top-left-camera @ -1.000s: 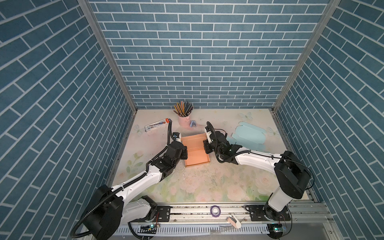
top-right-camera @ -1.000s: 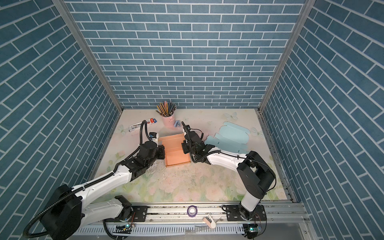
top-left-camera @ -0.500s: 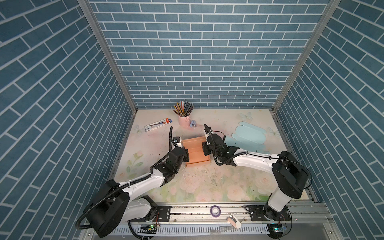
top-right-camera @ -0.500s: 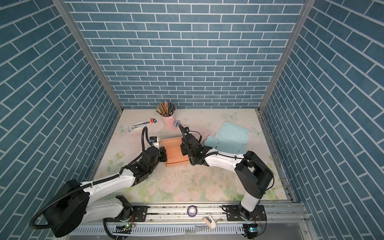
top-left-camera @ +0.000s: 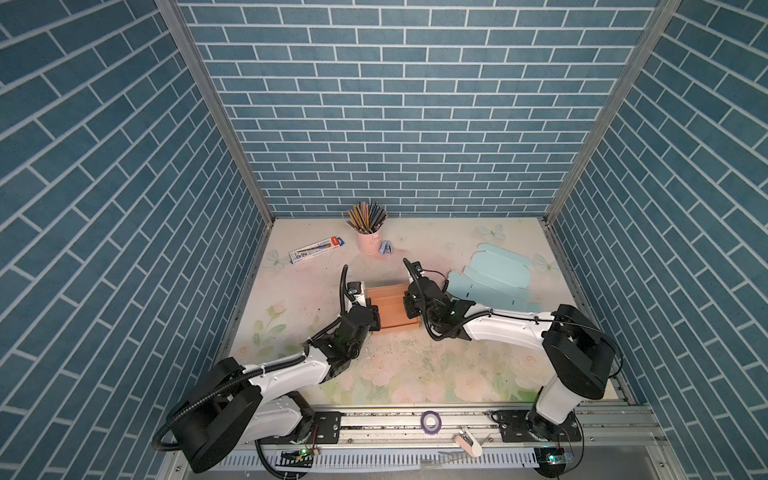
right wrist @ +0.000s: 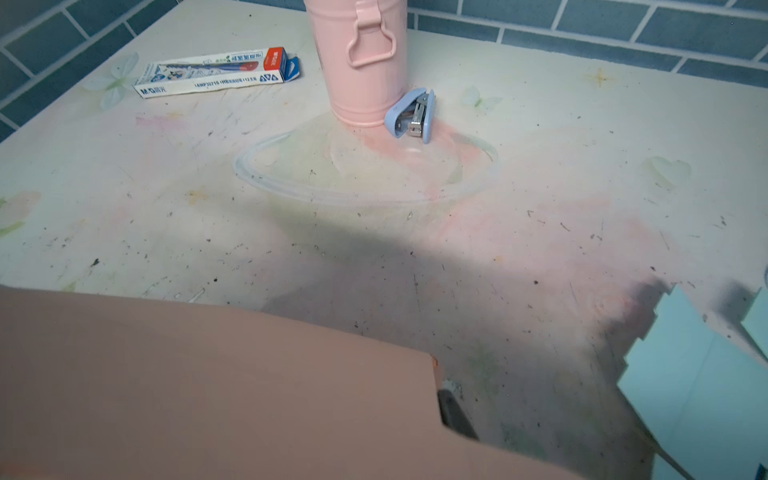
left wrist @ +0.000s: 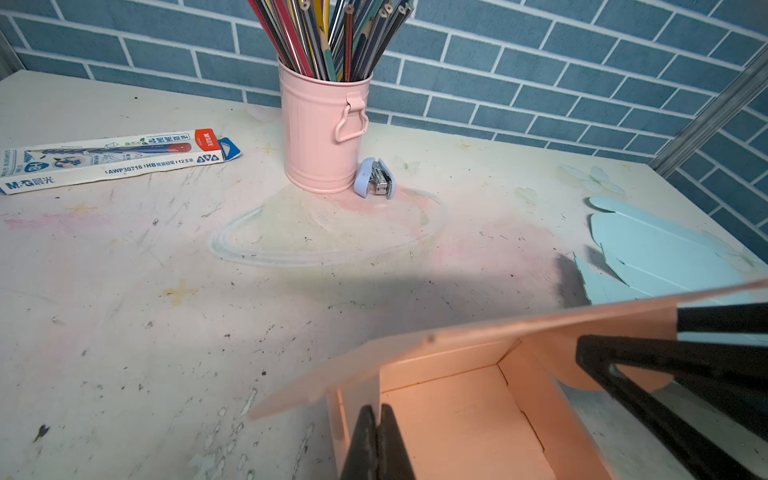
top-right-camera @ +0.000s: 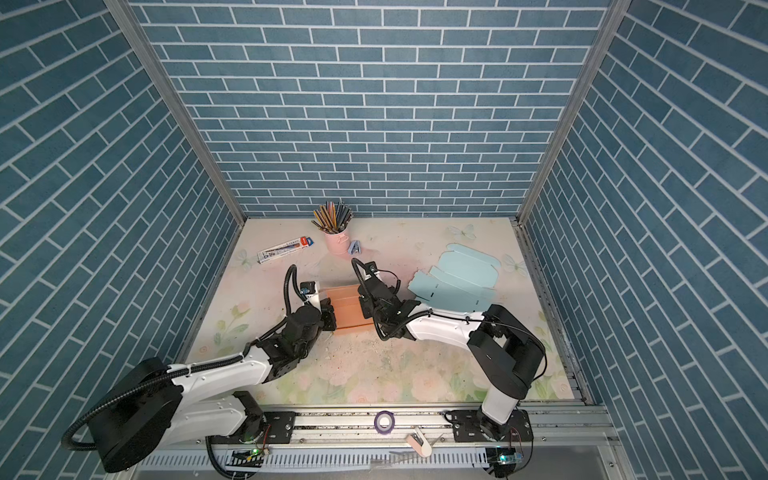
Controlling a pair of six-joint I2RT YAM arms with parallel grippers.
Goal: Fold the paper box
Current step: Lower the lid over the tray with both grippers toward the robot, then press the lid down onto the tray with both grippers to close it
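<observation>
Box: the peach paper box (top-left-camera: pixel 390 305) sits on the desk (top-left-camera: pixel 415 365), directly between the two tools.
Left tool: the left tool (left wrist: pixel 376 415) is pressed together on the lid's left side tab.
Right tool: the right tool (top-left-camera: pixel 409 306) is at the opposite side of the box. In the left wrist view its fingers (left wrist: pixel 623 361) stand spread, and a side tab of the lid shows in the gap between them.
Lid: the lid (right wrist: pixel 208 374) slants low over the opening and is not yet shut. Its rounded side tab hangs by the right tool.
Heading: the opening faces up. The long axis seems to run away from both tools' arms toward the back wall, crossing the line from one tool to the other.
Risk, lid: since the right tool is not pinching it, the springy lid may lift again.
Risk, tuck: the left tool's fingers sit on a lid tab, so pressing down could crumple the tab or the wall.
Risk, slide: the box is light, and a one-sided push could turn it around the left tool's pinch.
Risk, snag: the flat blue sheet (top-left-camera: pixel 494 278) lies just behind the right tool, so backing out could drag it.
</observation>
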